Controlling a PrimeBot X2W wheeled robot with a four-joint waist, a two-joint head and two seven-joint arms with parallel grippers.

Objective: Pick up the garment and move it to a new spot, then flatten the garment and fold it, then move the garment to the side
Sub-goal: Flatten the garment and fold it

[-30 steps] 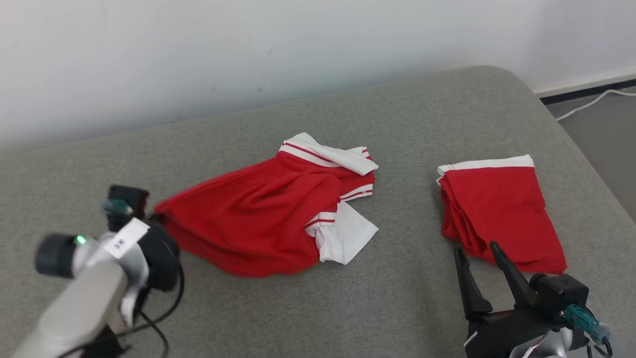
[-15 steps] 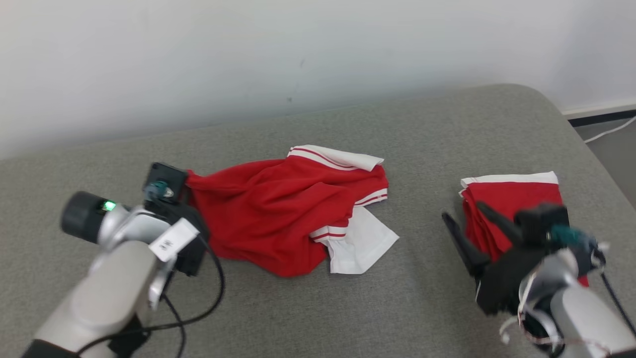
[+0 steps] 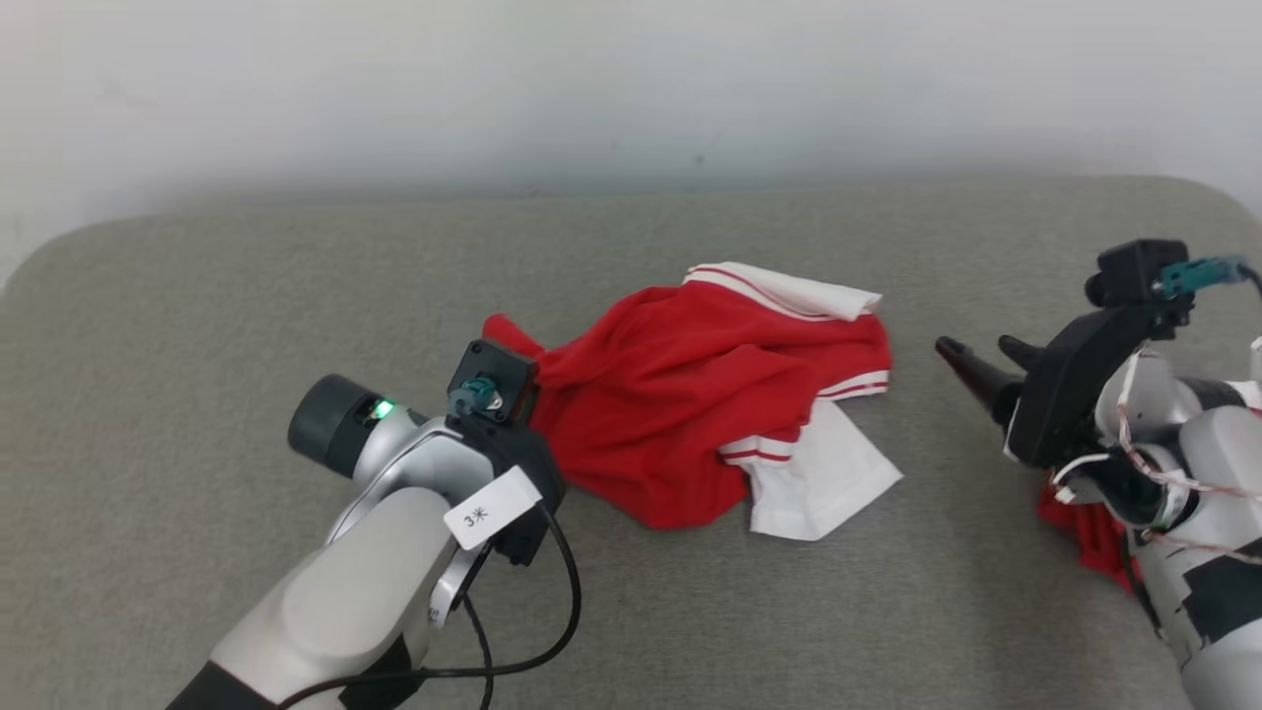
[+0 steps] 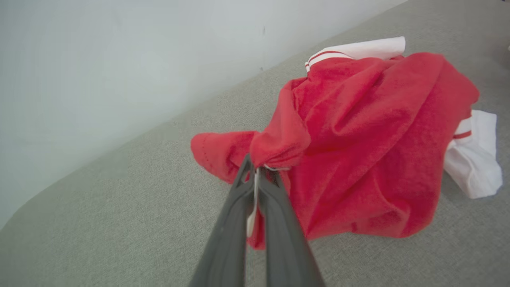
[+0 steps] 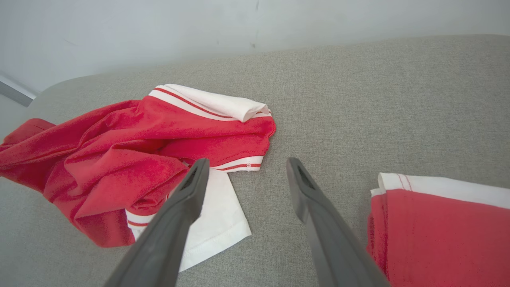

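Observation:
The garment [image 3: 710, 394] is a red shirt with white, red-striped sleeves, lying crumpled in the middle of the grey cushion. In the left wrist view my left gripper [image 4: 257, 164] is shut on a bunched fold at the garment's [image 4: 358, 139] left edge, which is lifted a little off the cushion. In the head view the left wrist [image 3: 493, 394] hides that grip. My right gripper [image 3: 978, 347] hovers open just right of the garment, nothing between its fingers. In the right wrist view the right gripper [image 5: 247, 162] points over the garment's [image 5: 139, 151] white sleeve.
A second red and white garment [image 5: 438, 223] lies folded at the right, mostly hidden under my right arm [image 3: 1089, 532] in the head view. The grey upholstered surface [image 3: 197, 296] runs to a pale wall behind, with rounded corners at both ends.
The head camera has turned left. My left gripper has lifted the garment's left edge and drawn it in, bunching the cloth. My right gripper moved across from the folded garment to beside the garment.

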